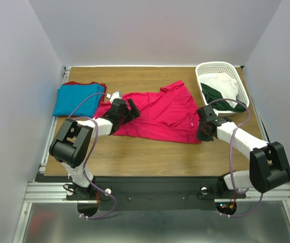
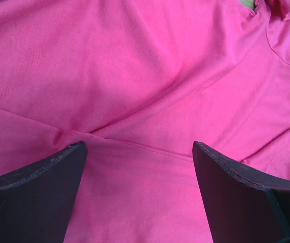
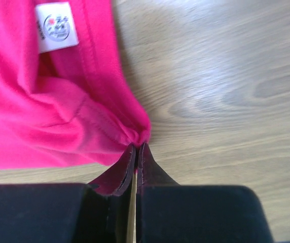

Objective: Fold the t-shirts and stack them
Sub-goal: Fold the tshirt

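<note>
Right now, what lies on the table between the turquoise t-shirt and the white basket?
The crimson-pink t-shirt lies spread out between the turquoise t-shirt and the white basket. The top view shows it.

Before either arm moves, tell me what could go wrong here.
1. The right pincer grips only a small bunch at the edge of the crimson-pink cotton t-shirt, right at its tips; a pull may slip it free.
2. The left pincer stands open over the shirt, holding nothing; lifting one side alone would likely drag and crease it.
</note>
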Robot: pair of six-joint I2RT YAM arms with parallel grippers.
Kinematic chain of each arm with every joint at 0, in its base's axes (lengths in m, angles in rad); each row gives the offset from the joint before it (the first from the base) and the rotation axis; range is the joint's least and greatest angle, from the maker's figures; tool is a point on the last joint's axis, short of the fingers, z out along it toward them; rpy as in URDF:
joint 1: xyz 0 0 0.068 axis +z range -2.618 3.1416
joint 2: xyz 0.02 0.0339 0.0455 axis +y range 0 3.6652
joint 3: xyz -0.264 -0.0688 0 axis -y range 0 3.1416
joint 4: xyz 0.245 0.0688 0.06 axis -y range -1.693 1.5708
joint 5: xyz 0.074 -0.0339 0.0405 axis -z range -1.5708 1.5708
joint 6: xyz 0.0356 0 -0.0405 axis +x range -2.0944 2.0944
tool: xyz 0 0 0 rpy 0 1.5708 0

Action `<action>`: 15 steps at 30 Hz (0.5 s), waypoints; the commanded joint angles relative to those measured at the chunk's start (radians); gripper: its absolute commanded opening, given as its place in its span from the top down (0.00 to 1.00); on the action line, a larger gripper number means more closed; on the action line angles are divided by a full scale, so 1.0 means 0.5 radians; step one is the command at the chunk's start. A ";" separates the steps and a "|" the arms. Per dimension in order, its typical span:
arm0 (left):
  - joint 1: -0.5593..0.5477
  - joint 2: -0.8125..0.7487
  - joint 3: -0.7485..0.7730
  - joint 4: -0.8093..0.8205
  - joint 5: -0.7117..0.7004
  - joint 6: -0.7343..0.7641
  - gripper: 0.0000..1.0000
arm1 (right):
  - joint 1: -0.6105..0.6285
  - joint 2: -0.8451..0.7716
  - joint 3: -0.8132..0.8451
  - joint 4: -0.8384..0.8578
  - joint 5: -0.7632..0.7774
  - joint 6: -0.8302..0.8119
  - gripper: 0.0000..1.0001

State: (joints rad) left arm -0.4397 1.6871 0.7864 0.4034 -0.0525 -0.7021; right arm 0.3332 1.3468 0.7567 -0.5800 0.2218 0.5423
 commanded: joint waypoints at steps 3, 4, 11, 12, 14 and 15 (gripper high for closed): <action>0.051 -0.085 -0.036 0.003 -0.009 0.109 0.01 | -0.013 -0.003 0.220 -0.153 0.283 -0.041 1.00; 0.051 -0.088 -0.042 0.000 -0.009 0.113 0.01 | -0.013 0.003 0.238 -0.168 0.290 -0.044 1.00; 0.054 -0.091 -0.045 -0.003 0.004 0.140 0.01 | -0.013 0.000 0.300 -0.236 0.330 -0.035 0.98; 0.054 -0.088 -0.045 -0.003 0.004 0.143 0.01 | -0.013 0.006 0.303 -0.245 0.323 -0.029 0.96; 0.054 -0.098 -0.042 -0.006 0.007 0.158 0.01 | -0.013 0.012 0.315 -0.260 0.305 -0.026 0.95; 0.054 -0.095 -0.042 -0.009 0.010 0.162 0.01 | -0.013 0.015 0.324 -0.273 0.290 -0.026 0.93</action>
State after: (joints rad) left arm -0.4232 1.6787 0.7784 0.4019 -0.0372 -0.6575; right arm 0.3332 1.3491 0.8745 -0.6746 0.3401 0.5350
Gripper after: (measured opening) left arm 0.985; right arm 0.054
